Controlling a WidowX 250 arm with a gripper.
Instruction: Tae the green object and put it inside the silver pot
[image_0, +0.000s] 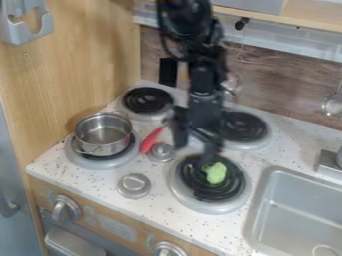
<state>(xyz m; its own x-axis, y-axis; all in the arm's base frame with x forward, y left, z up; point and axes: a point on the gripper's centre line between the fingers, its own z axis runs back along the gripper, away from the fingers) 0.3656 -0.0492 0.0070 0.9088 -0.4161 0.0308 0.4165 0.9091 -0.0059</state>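
Looks barely begun, with a released tool (196, 142) near the green object (216, 173) on the front-right coil burner (202, 204), and needs grasping, lifting and lowering into the silver pot (103, 136) on the front-left burner (85, 161).

Soft, fairly bright light is spreading over the counter (153, 207) around the pot (103, 134). Highlights are glinting on the pot's rim, a faint shadow is darkening the wooden wall (80, 65) beside it, and the knob (67, 209) in front is shining.
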